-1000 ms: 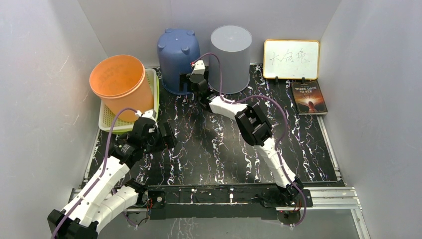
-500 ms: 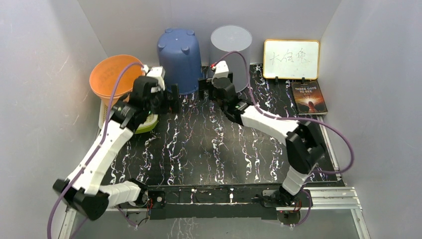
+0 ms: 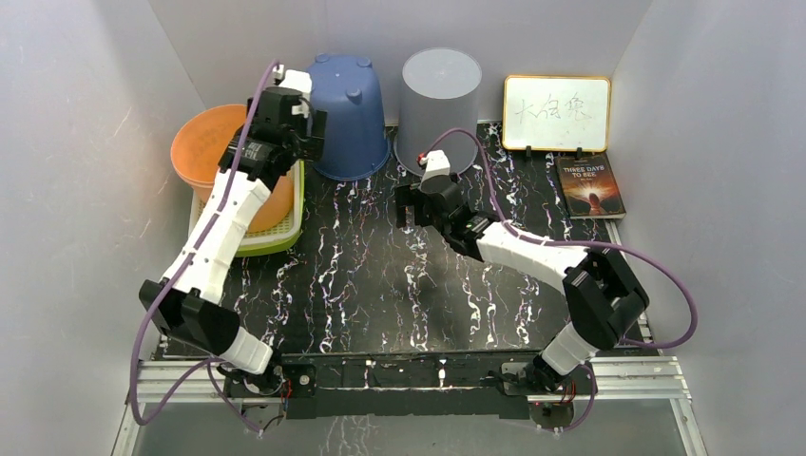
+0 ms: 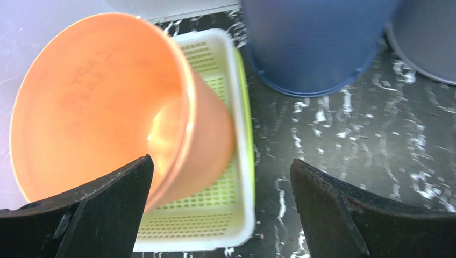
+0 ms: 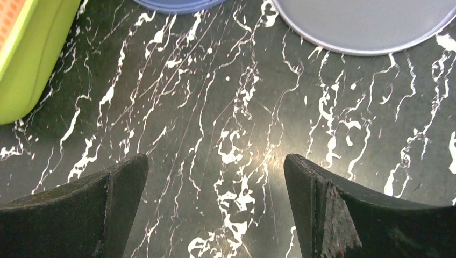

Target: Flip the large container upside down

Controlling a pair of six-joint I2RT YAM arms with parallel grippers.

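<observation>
The left gripper (image 4: 220, 161) is released, its fingers spread wide with nothing between them. It hovers over the left rear corner of the table (image 3: 380, 285), above the gap between the orange tub (image 4: 97, 107) and the blue tub (image 3: 347, 109), touching neither as far as the views show. Its wrist camera looks down on the orange tub. That tub sits in a green-and-white basket (image 4: 247, 177), leaning with its wide end up and tipped toward the left wall.

The blue tub stands at the rear edge with its feet up, and the grey tub (image 3: 439, 95) beside it shows a flat base. Both are already mouth down.

The right gripper (image 5: 216, 158) is also slack and wide open. It hangs empty over bare table near the middle, in front of the grey tub. A board (image 3: 556, 112) and a book (image 3: 590, 185) lie in the right rear corner, well apart from both arms.

The orange tub looks like the one left to turn, so I judge this to be the approach, with no grasp made yet. The next move probably calls for the left gripper to drop to the raised rim on the near side and put one finger inside and one outside the wall. After closing and lifting the tub out of the basket, it needs to roll the wrist until the mouth faces down. The thin wall may flex, and the basket may drag along.
</observation>
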